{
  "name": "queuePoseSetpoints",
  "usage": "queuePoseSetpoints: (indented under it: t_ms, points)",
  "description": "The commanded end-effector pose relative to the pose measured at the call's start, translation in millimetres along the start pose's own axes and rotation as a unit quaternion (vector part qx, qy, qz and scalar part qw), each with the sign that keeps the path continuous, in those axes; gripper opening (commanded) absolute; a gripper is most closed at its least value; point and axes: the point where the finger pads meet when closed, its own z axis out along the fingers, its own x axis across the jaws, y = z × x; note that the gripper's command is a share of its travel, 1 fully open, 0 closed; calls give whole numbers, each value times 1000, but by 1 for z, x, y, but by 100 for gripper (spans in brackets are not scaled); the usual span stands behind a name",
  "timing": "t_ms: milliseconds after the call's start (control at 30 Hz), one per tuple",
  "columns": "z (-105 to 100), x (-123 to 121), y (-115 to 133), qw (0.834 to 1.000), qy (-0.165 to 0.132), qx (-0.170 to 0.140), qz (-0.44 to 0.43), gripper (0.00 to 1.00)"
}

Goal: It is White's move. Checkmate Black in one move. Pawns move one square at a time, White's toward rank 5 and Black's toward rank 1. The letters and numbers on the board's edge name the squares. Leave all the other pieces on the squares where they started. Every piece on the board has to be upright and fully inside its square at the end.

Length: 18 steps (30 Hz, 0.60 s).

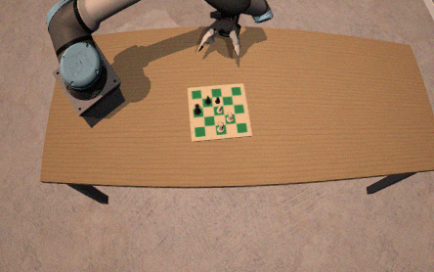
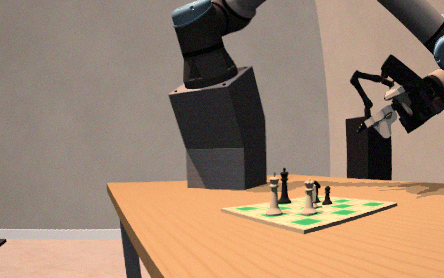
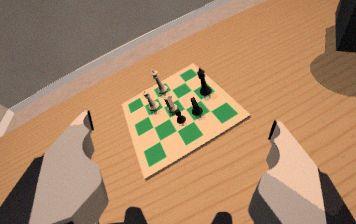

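A small green-and-cream chessboard (image 1: 219,114) lies in the middle of the wooden table. On it stand three white pieces: one on the near edge (image 1: 221,127), one beside it (image 1: 229,116) and one toward the centre (image 1: 220,109). Three black pieces stand at the left and far side: a tall one (image 1: 197,110), one (image 1: 208,100) and a small pawn (image 1: 217,101). The board also shows in the wrist view (image 3: 184,115) and in the side view (image 2: 310,212). My gripper (image 1: 219,44) is open and empty, high above the table's far edge, well away from the board.
The arm's base (image 1: 85,73) stands on the table's far left corner, left of the board. A dark block (image 2: 368,147) stands behind the table in the side view.
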Motion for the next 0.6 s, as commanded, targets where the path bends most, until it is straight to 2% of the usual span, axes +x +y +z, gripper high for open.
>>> queuePoseSetpoints:
  t_ms: [0,33,67,133,233,267,333,367,433,467,533,567]
  points:
    - [12,-10,-4,997,52,-29,57,100]
    - [12,-10,-4,997,52,-29,57,100]
    - [15,-12,-5,995,65,-34,72,100]
    - [15,-12,-5,995,65,-34,72,100]
    - [25,-20,-7,986,104,-50,118,100]
    - [25,-20,-7,986,104,-50,118,100]
    - [32,-25,-9,978,130,-61,149,100]
    - [32,-25,-9,978,130,-61,149,100]
    - [39,-31,-11,968,157,-71,181,100]
    - [39,-31,-11,968,157,-71,181,100]
    - [46,-36,-13,956,183,-82,212,100]
    - [46,-36,-13,956,183,-82,212,100]
